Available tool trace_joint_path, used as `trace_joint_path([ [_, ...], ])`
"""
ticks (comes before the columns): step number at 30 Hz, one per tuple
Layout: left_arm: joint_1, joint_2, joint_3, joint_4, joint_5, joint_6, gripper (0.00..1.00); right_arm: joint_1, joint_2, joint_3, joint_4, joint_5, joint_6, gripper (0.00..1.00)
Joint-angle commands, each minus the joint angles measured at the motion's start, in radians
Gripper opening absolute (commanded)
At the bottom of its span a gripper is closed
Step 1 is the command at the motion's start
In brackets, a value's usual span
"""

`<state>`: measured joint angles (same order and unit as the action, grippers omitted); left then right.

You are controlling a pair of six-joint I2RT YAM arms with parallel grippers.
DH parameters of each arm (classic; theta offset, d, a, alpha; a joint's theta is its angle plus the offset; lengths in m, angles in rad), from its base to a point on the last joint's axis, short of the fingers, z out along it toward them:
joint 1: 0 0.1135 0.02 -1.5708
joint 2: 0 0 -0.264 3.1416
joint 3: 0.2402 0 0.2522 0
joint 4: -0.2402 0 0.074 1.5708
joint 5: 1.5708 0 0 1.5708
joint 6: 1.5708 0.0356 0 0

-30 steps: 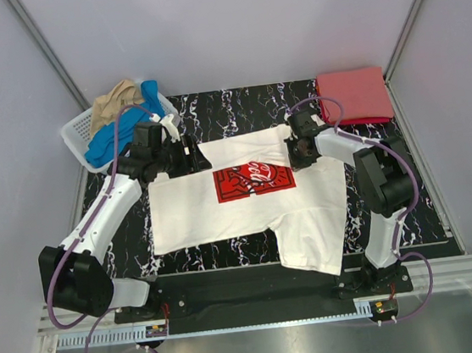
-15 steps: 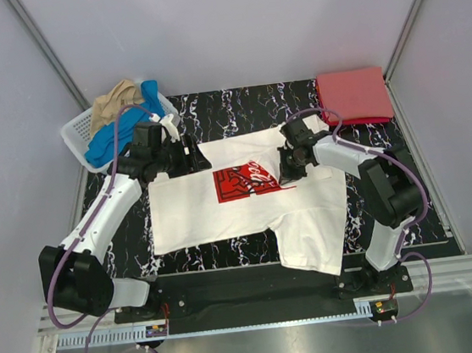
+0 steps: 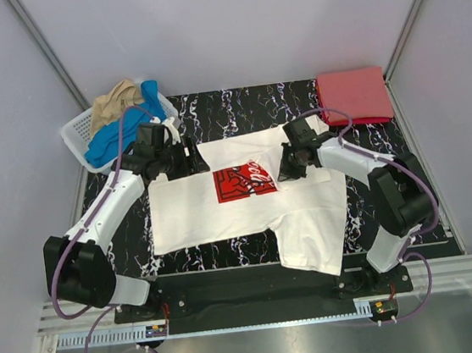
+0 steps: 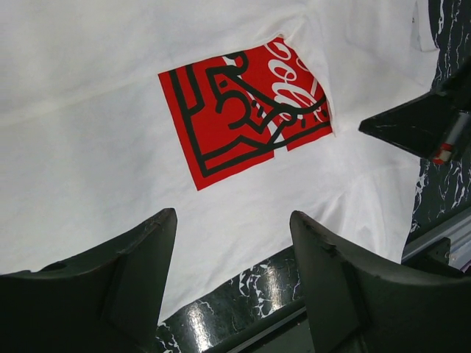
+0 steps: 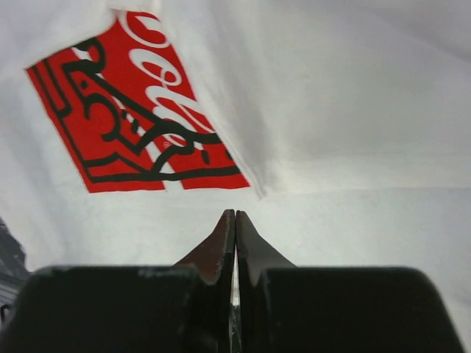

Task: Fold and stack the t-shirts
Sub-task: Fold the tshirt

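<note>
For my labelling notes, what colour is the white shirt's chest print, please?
The chest print is red with black lines; left wrist view.

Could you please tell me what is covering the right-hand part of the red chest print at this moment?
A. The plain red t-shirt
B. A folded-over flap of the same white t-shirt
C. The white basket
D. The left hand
B: in both wrist views a folded-over flap of the white t-shirt lies with its edge across the lettering of the red print.
</note>
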<state>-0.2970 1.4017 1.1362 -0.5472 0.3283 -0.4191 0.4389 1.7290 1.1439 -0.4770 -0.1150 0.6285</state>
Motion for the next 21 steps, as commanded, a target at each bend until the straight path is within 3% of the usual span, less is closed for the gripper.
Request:
trace_joint_path([
  [1, 0.006, -0.003, 0.005, 0.006, -0.021, -0.015, 0.68, 0.009, -0.095, 0.025, 0.011, 0.011, 0.053, 0.03],
  [6, 0.004, -0.001, -0.019, 0.056, 0.058, -0.056, 0.69, 0.008, -0.083, 0.031, 0.012, 0.072, 0.017, 0.03],
  [9, -0.057, -0.006, -0.07, 0.185, 0.081, -0.138, 0.69, -0.067, -0.111, 0.031, -0.034, 0.153, 0.01, 0.16],
  [13, -0.206, 0.065, -0.056, 0.291, 0.042, -0.21, 0.67, -0.225, -0.178, -0.022, -0.031, 0.085, -0.007, 0.29],
  [14, -0.224, 0.104, -0.056, 0.352, 0.038, -0.243, 0.66, -0.251, -0.187, -0.038, -0.031, 0.069, -0.025, 0.39],
  [16, -0.278, 0.175, -0.047, 0.42, 0.032, -0.28, 0.64, -0.316, -0.195, -0.05, -0.028, 0.035, -0.047, 0.45],
  [21, -0.367, 0.354, 0.063, 0.543, -0.044, -0.351, 0.55, -0.425, -0.19, -0.111, 0.044, -0.096, -0.148, 0.49],
])
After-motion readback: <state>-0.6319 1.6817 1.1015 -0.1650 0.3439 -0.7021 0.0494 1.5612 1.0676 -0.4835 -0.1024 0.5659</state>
